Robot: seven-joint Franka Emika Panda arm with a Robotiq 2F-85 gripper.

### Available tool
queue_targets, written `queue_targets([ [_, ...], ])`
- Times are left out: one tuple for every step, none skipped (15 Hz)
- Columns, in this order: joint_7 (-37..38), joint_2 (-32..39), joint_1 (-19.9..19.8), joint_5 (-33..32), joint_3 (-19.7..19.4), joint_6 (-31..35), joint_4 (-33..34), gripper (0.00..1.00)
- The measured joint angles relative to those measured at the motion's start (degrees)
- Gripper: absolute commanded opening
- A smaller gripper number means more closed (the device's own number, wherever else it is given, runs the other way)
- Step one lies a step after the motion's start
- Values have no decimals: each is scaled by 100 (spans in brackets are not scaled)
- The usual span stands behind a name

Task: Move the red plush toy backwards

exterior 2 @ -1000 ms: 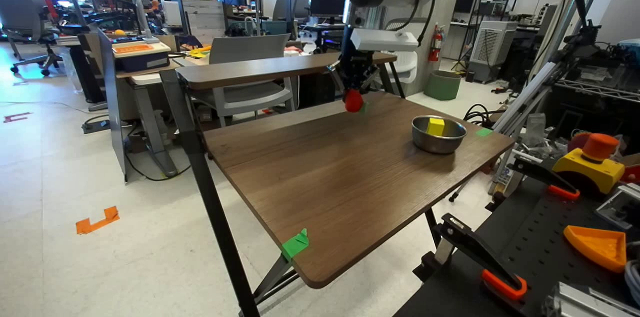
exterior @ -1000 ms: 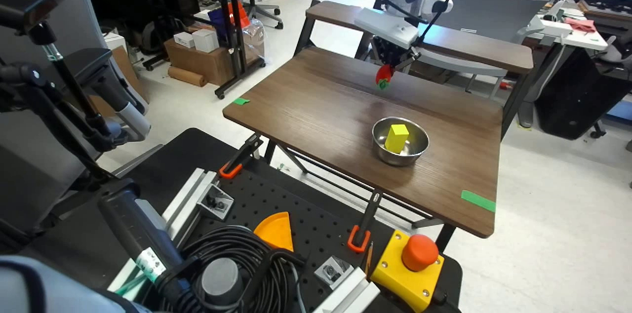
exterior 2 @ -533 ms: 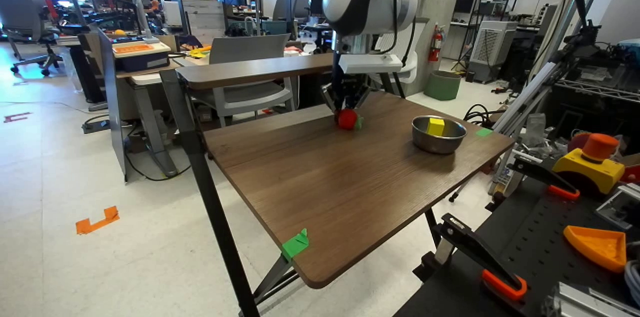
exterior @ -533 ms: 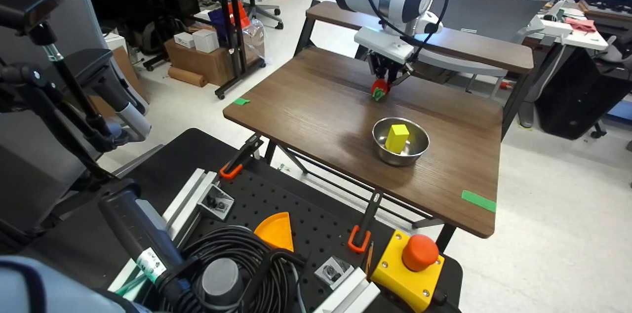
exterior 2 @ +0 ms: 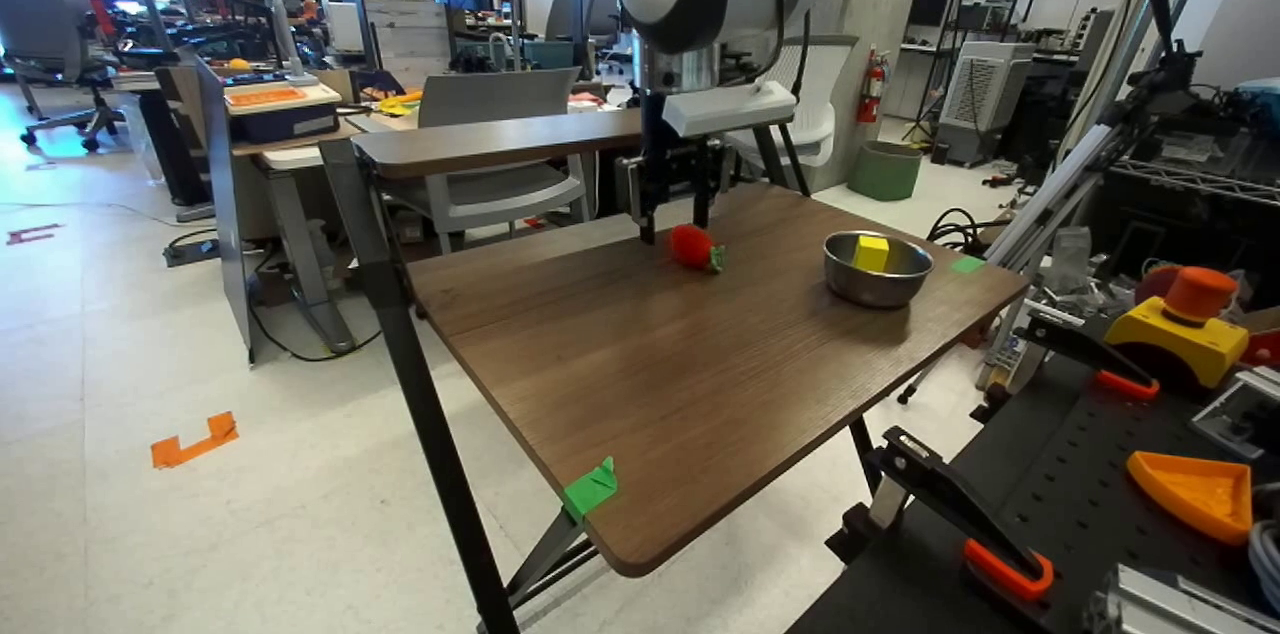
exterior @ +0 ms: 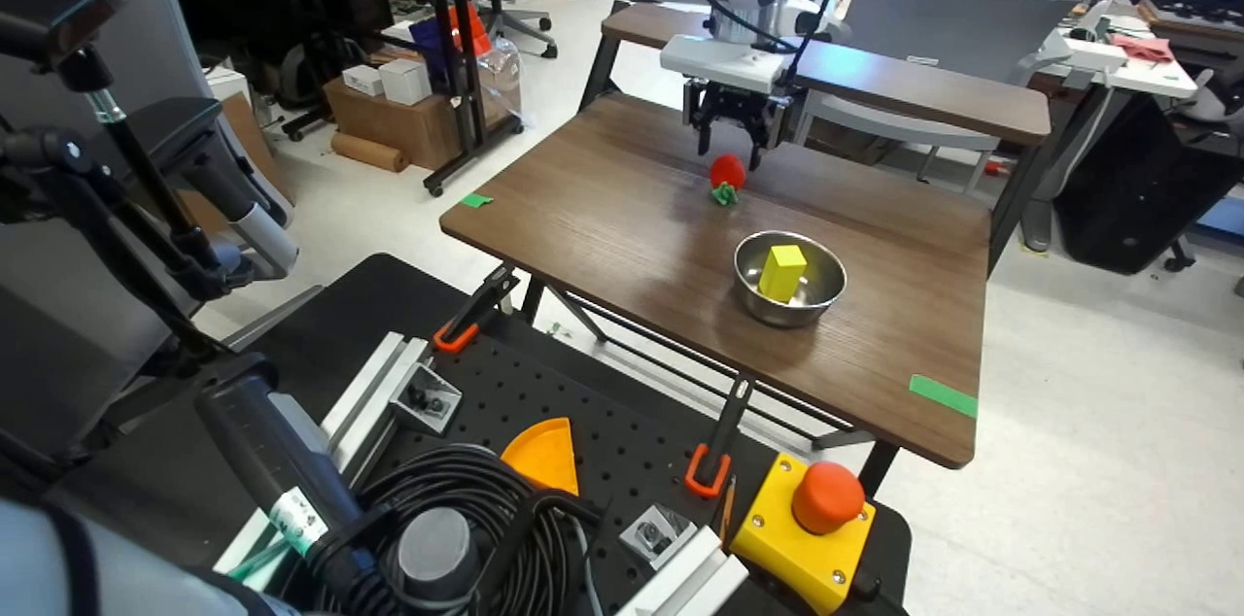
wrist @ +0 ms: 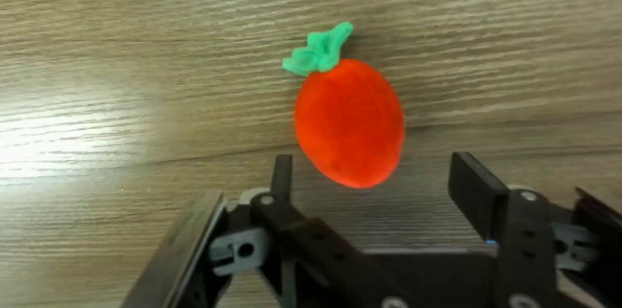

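The red plush toy (exterior: 727, 171), a rounded red body with a green leafy top, lies on its side on the brown table in both exterior views. My gripper (exterior 2: 674, 229) hangs just above and behind it, jaws spread apart. In the wrist view the toy (wrist: 351, 123) sits beyond the fingertips, its lower end reaching the gap between them. A strip of table shows on either side, so neither of the fingers (wrist: 474, 191) touches it. Its green leaves (wrist: 320, 50) point away from the gripper.
A metal bowl (exterior: 802, 311) holding a yellow block (exterior: 780, 272) stands on the table nearer the front edge. A raised shelf (exterior: 933, 96) runs along the back, behind the arm. Green tape (exterior 2: 590, 487) marks a table corner. Clamps and a yellow box with a red button (exterior: 826, 496) are on the black bench.
The toy was in the shut gripper above the table, then came down to the tabletop. The jaws have opened and let it go, and the gripper now stands slightly apart from it.
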Motion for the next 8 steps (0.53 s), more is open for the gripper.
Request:
queue_targets([
  [88,-240,169,-207,-86,69,-267,100],
  [240,-490,360,-437,-205,156,-541,100],
  [422,-733,553,-684,-331,266,-823,100],
  [607,-969,732,-922,-438,359,-1113,100],
  [759,-1202,871,-1100,-499,440,-1414,100],
  [847,-1423,957,-1203,-503,493,-1716,100],
  [896,-1617,1015,-1249,-500,540,-1979,100],
  [912,-1763,1047,-1262,-500,555,-2171,100],
])
